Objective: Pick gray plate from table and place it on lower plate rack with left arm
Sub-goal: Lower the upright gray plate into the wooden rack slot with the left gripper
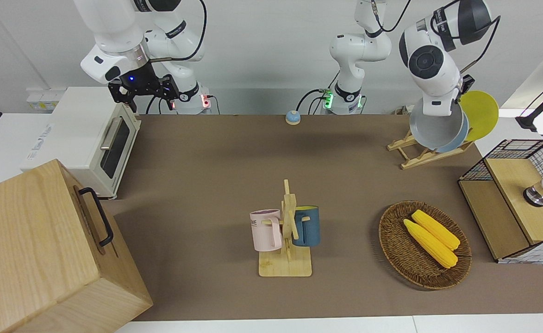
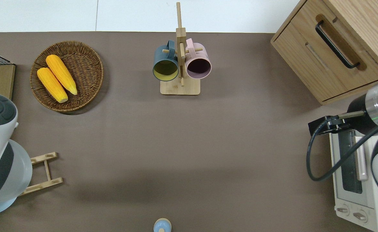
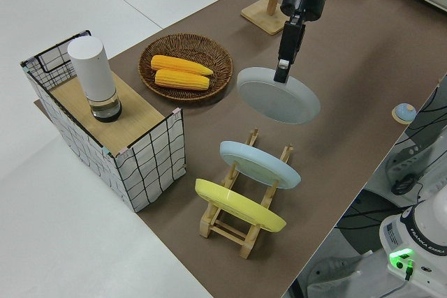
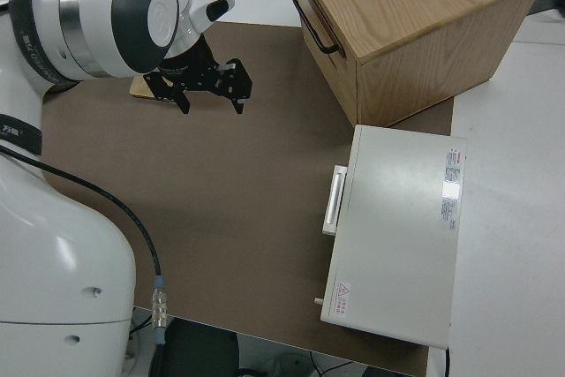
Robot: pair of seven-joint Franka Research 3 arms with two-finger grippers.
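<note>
My left gripper point(image 3: 281, 75) is shut on the rim of the gray plate point(image 3: 279, 97) and holds it tilted in the air. In the overhead view the plate point(image 2: 23, 172) is over the lower plate rack point(image 2: 43, 170), partly hidden under the left arm. The light-wood rack point(image 3: 241, 190) holds a sky-blue plate point(image 3: 260, 164) and a yellow plate point(image 3: 239, 206). In the front view the gray plate point(image 1: 434, 130) hangs close by the sky-blue plate point(image 1: 457, 140). The right arm is parked, its gripper point(image 4: 212, 99) open.
A wicker basket point(image 1: 394, 240) with two corn cobs, a mug tree point(image 1: 286, 231) with two mugs, a wire basket point(image 3: 150, 162) bearing a white cylinder, a wooden drawer cabinet point(image 1: 44, 249), a toaster oven point(image 1: 90, 138) and a small blue bell point(image 1: 292, 117) stand on the table point(image 1: 206, 194).
</note>
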